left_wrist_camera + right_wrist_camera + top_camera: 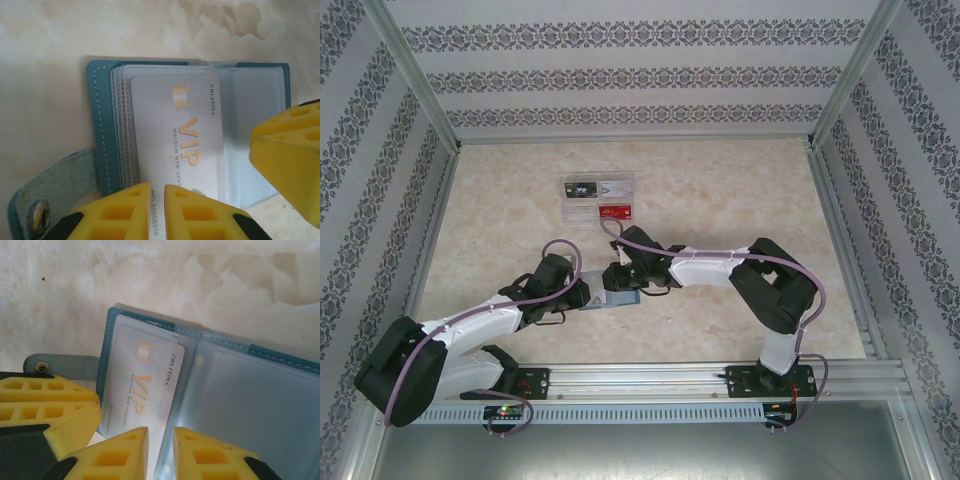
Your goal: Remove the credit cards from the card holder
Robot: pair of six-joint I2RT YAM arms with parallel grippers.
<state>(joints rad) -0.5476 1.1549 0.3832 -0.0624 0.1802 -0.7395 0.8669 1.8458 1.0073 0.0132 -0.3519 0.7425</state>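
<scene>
The card holder [623, 299] lies open on the surface [740, 190], just below the middle of the overhead frame, with both arms meeting over it. Above it, apart from it, sits a clear tray [618, 186] holding dark and red cards.

In the left wrist view the holder's teal cover [102, 130] runs down the left. Its snap strap [55, 195] trails to the lower left. A silver VIP card [175, 135] lies in the stack of clear sleeves. The left end effector [157, 195] sits at the bottom edge, its fingers drawn almost together over the card's lower end. I cannot tell whether they pinch anything.

In the right wrist view the right end effector [160, 437] stands at the bottom centre, slightly parted over the fold beside the card [145, 385], gripping nothing.
</scene>
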